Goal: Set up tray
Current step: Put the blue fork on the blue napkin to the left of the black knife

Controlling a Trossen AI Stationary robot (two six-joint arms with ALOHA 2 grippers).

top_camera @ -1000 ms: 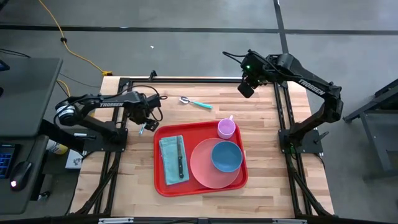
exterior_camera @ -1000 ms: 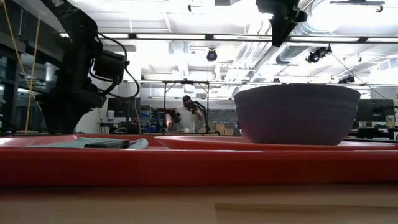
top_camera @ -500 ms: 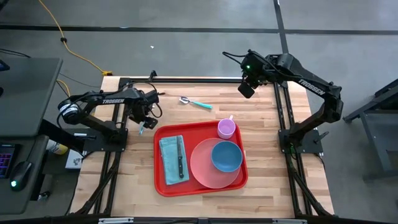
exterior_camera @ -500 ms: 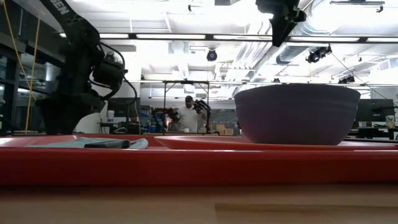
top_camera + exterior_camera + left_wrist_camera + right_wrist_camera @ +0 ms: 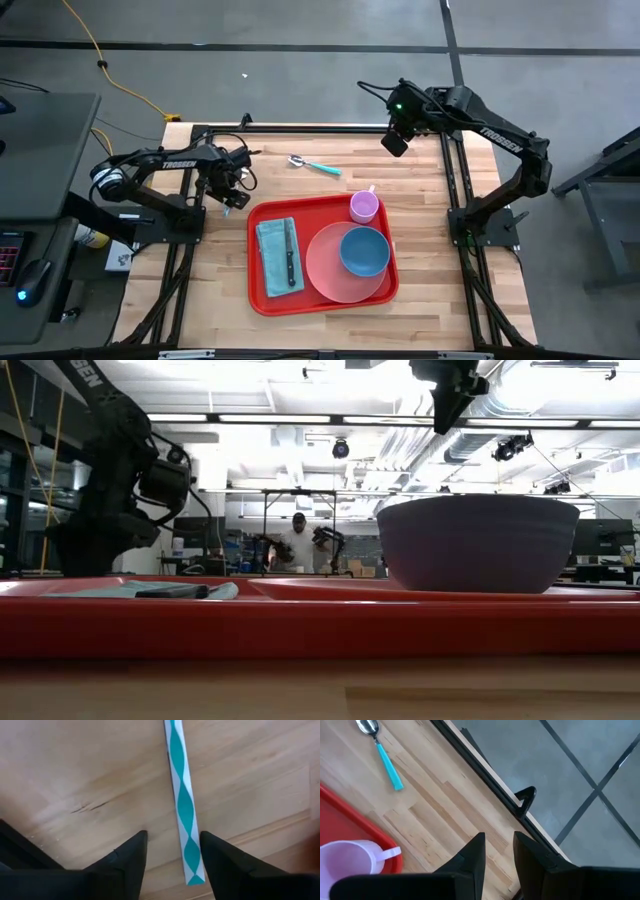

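The red tray [image 5: 258, 290] lies mid-table and carries a teal napkin [image 5: 272, 255] with a knife [image 5: 291, 255], a pink plate [image 5: 325, 270], a blue bowl [image 5: 363, 250] and a pink cup [image 5: 364, 206]. A teal-and-white striped straw [image 5: 180, 800] lies flat on the wood left of the tray. My left gripper [image 5: 173, 837] points down over the straw, open, one finger on either side of its end, close to it without plainly touching. My right gripper [image 5: 498, 842] hangs high over the far right corner, slightly open and empty.
A spoon with a teal handle [image 5: 314, 165] lies on the wood beyond the tray. Black frame rails [image 5: 320, 128] run along the table's edges. Bare wood lies right of the tray and along the near edge. A person [image 5: 298, 542] stands far off in the room.
My left gripper has sunk toward the table and shifted a little toward the table's left edge, coming down over the straw. The straw and everything on the tray have stayed put.
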